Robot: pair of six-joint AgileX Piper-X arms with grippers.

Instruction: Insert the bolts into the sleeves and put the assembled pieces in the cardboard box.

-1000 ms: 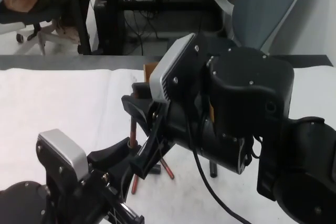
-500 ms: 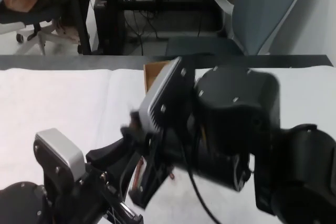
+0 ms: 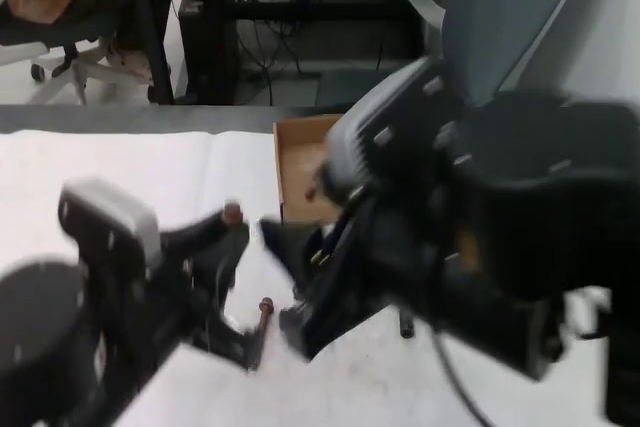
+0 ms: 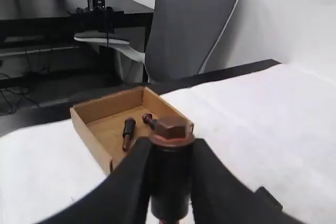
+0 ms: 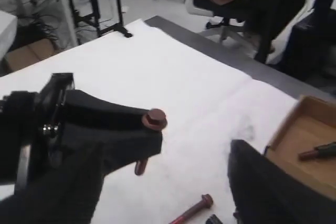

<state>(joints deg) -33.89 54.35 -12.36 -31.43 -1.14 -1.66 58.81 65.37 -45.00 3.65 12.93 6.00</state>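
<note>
**A:** Beyond the white-covered bench [image 3: 120,162] stands a grey office chair [image 3: 520,7]. From the high view, where's the cardboard box [image 3: 300,137]?

**B:** At the far edge of the bench, ahead of the left gripper [image 3: 245,285] and a little across towards the other arm. That gripper carries an assembled piece [image 3: 232,213], copper head uppermost.

**A:** And from the left wrist?

**B:** Its fingers are clamped on the piece, a hex-head bolt seated in a black sleeve, with the long axis upright between them. The box lies straight ahead, beyond the piece. Its top is open, and two finished pieces [image 4: 127,132] lie flat inside.

**A:** Right wrist view?

**B:** The right gripper [image 5: 167,153] has its fingers spread wide with nothing between them. The left gripper is ahead of it, apart from it, holding the piece upright. A loose bolt [image 5: 191,209] lies on the bench close under the right gripper, and the box sits off to one side of it.

**A:** So which arm delivers?

**B:** The left, I'd judge. It has the piece, and the box is dead ahead. The upright piece must clear the near wall before it's let go.
</note>
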